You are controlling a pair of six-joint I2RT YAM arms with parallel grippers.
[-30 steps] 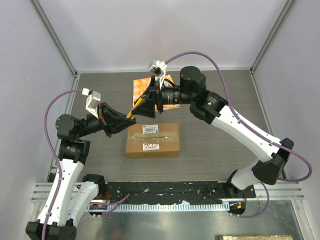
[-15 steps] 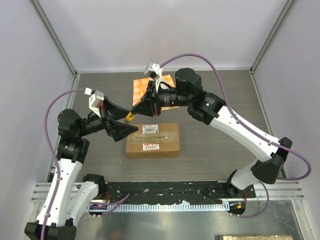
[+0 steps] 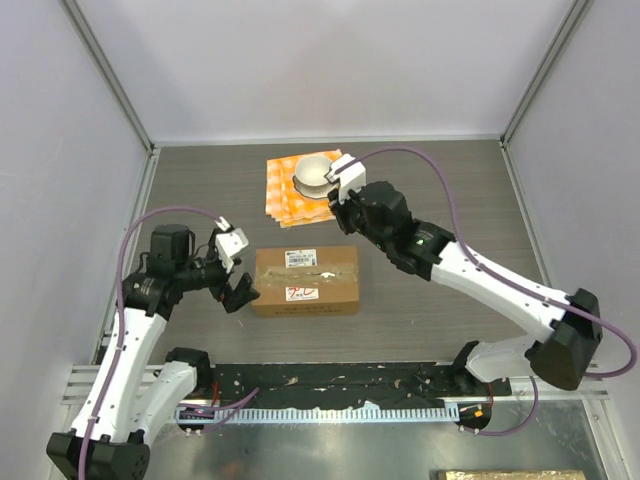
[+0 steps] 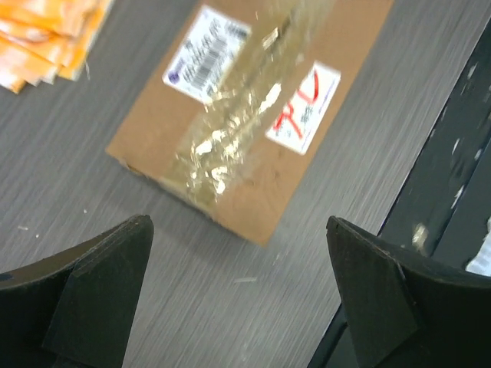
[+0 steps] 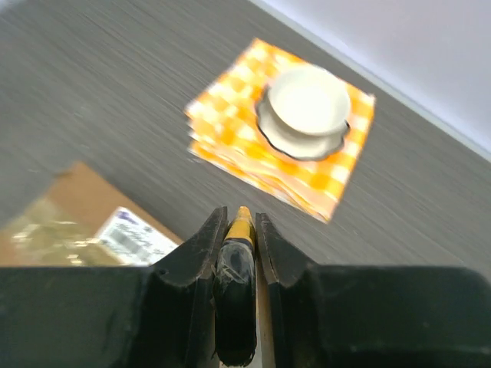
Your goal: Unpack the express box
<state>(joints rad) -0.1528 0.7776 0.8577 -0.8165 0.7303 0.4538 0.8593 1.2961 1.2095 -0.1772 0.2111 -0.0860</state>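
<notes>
Plainly, the unpacking has barely begun. The rectangular brown corrugated cardboard express box [image 3: 305, 281] lies flat and closed in the middle of the grey table [image 3: 200, 180]. Its strip of glossy tape [image 4: 230, 146] is unbroken along the top, and the white shipping label [image 4: 205, 54] and white red-marked sticker [image 4: 303, 107] are undisturbed. Cutting the seam, opening the flaps and lifting out the contents all look left to do.

The right gripper [image 5: 240, 216] is clamped narrow on a slim black-and-yellow tool [image 5: 235, 284], probably a cutter. It hovers near the express box's far edge, with the carton down to its left and apart from the fingers.

The left gripper [image 4: 238, 224] is spread wide and holds nothing. The box's near corner sits just ahead of the gap between its fingers, not touching them.

Beyond the box, a cream bowl [image 3: 315, 172] rests on an orange checked cloth [image 3: 285, 195].
</notes>
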